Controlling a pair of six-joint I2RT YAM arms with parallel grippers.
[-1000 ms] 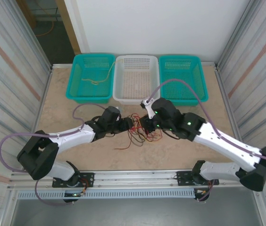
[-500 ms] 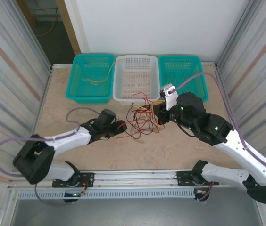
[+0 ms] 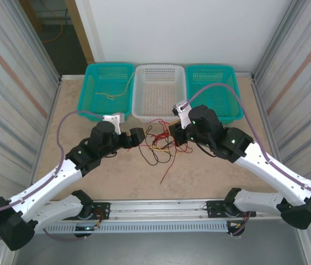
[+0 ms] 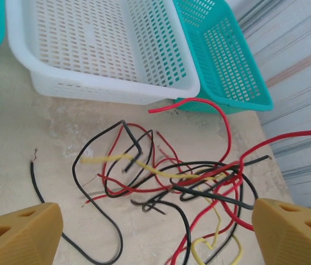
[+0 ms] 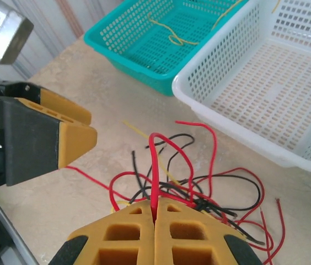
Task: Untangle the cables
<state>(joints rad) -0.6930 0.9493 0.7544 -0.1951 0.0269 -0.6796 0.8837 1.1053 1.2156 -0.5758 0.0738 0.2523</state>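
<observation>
The cables (image 3: 158,144) lie as a loose tangle of red, black and yellow strands on the table between my two grippers. In the left wrist view the cables (image 4: 166,179) spread on the table below and ahead of my left gripper (image 4: 155,243), which stands wide open with nothing held. My left gripper (image 3: 140,136) sits at the tangle's left edge. My right gripper (image 5: 155,212) is shut on a red cable (image 5: 154,165) that arches up from the pile. From above, my right gripper (image 3: 173,134) is at the tangle's right side.
Three baskets line the far edge: a teal basket (image 3: 107,91) holding a yellow strand (image 3: 114,94), a white basket (image 3: 161,91) and another teal basket (image 3: 213,88). One red strand (image 3: 165,173) trails toward the near edge. Metal walls close both sides.
My left gripper has opened wide and its arm has swung up and left. My right gripper, still shut on the red cable, has shifted back left toward the tangle.
</observation>
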